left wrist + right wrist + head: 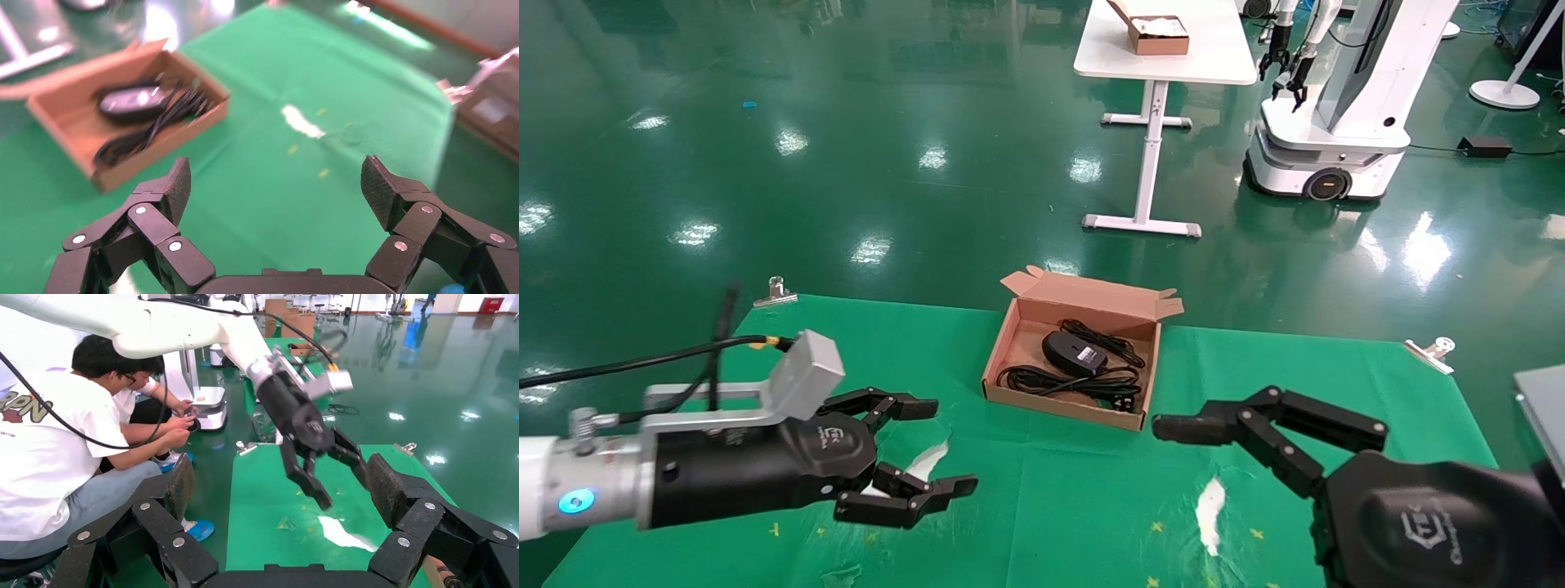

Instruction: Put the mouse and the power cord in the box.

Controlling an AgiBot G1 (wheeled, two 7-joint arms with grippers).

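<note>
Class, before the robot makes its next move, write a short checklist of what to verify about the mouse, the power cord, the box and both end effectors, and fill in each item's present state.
1. The mouse lies inside the box: ok.
2. The power cord lies inside the box, beside the mouse: ok.
3. Cable fully below the box rim: cannot tell.
4. Left end effector open and holding nothing, over the green cloth: ok.
5. Right end effector open and holding nothing: ok.
6. Box lid flaps folded shut: not ok, they stand open.
</note>
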